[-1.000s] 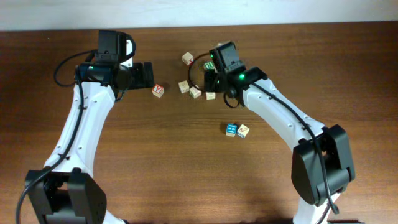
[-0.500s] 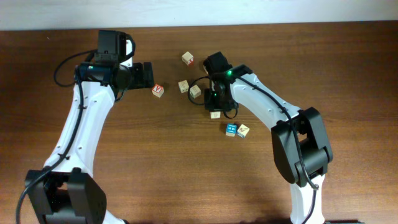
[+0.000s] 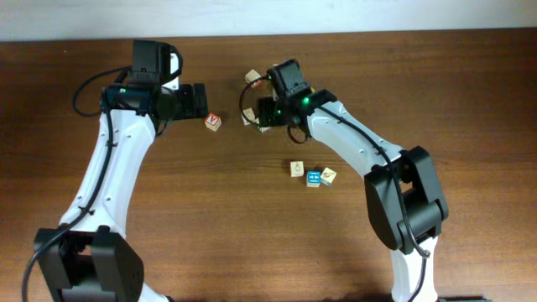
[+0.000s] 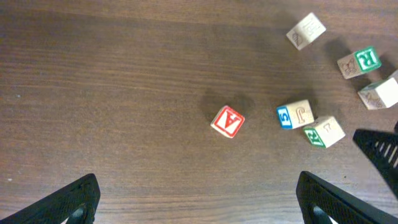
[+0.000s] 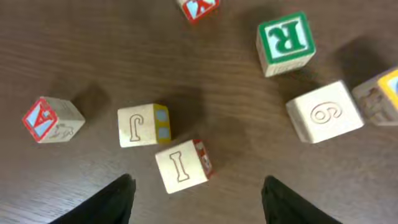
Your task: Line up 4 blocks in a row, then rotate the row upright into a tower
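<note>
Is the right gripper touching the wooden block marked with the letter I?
Apart. In the right wrist view the I block lies between the fingers of the open right gripper, with brown table showing on each side of it.

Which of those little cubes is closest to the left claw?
The cube with the red A face. It lies alone just beside the left gripper; the other cubes lie farther off.

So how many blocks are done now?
Maybe three: the beige block, blue block and orange-marked block sit together, away from the others. Nothing is held; the right gripper hangs open above the I block. One more seems left.
</note>
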Controlling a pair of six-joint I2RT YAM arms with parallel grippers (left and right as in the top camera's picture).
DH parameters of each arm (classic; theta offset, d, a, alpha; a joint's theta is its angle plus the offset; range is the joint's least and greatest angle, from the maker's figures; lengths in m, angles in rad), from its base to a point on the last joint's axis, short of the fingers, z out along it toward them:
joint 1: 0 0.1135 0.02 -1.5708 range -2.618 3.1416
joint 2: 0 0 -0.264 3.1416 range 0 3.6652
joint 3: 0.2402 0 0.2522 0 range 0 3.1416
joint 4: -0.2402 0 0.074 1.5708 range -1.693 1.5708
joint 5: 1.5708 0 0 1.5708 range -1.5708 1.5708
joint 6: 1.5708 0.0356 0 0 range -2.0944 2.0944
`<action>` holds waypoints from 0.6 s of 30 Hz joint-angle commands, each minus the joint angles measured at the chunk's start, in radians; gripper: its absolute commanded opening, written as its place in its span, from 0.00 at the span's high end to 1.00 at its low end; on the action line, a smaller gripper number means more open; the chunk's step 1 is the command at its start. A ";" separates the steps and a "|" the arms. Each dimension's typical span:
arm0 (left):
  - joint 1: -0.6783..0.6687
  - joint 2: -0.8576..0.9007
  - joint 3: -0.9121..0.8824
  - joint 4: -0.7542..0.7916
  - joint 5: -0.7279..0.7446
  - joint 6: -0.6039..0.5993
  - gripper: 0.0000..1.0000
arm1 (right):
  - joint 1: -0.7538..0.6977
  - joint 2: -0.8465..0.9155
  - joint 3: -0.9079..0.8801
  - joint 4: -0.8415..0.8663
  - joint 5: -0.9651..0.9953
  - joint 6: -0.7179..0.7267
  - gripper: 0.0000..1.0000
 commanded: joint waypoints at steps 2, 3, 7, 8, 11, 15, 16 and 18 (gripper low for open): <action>-0.003 0.002 0.015 -0.003 -0.006 -0.013 0.01 | 0.006 0.115 0.010 0.063 -0.030 -0.184 0.27; -0.002 0.002 0.015 -0.003 -0.006 -0.013 0.01 | 0.006 0.143 0.010 0.087 -0.034 -0.184 0.27; -0.003 0.002 0.015 -0.003 -0.006 -0.012 0.01 | 0.005 0.148 0.010 0.101 -0.052 -0.163 0.59; -0.003 0.002 0.015 -0.003 -0.006 -0.012 0.01 | 0.005 0.143 0.013 0.084 -0.052 -0.133 0.67; -0.003 0.002 0.015 -0.003 -0.006 -0.012 0.01 | 0.006 0.014 0.018 -0.070 -0.098 0.047 0.69; -0.002 0.002 0.015 -0.003 -0.006 -0.013 0.01 | 0.033 -0.021 -0.017 -0.432 -0.175 0.126 0.69; -0.003 0.002 0.015 -0.003 -0.006 -0.012 0.01 | 0.055 -0.020 -0.047 -0.429 -0.145 0.159 0.69; -0.003 0.002 0.015 -0.003 -0.006 -0.012 0.01 | 0.111 -0.020 -0.065 -0.421 -0.047 0.206 0.69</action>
